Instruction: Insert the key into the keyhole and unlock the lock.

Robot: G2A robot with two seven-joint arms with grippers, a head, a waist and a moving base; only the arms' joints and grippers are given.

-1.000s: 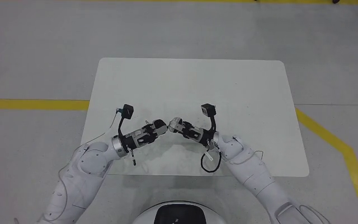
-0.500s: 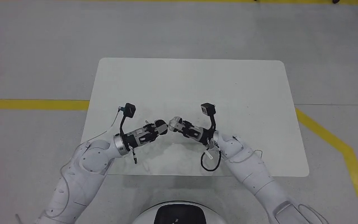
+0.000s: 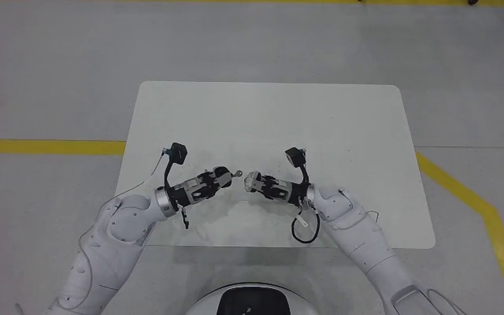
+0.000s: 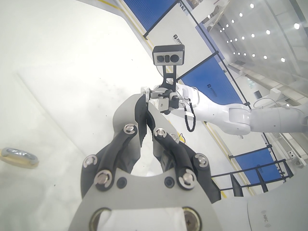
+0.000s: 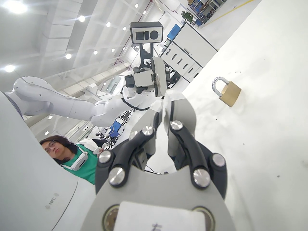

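The left tool (image 3: 227,175) and right tool (image 3: 249,180) face each other tip to tip, with just a slim gap between. A padlock (image 5: 227,92) lies near them on the desk (image 3: 346,126) — open surface stretches beyond and to either side.

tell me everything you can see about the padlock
The padlock is small, with a squarish brass-coloured body and a shiny silver U-shaped shackle that looks closed into the body. It lies flat on the white table, casting a small shadow, with only the table touching it. Its keyhole cannot be seen.
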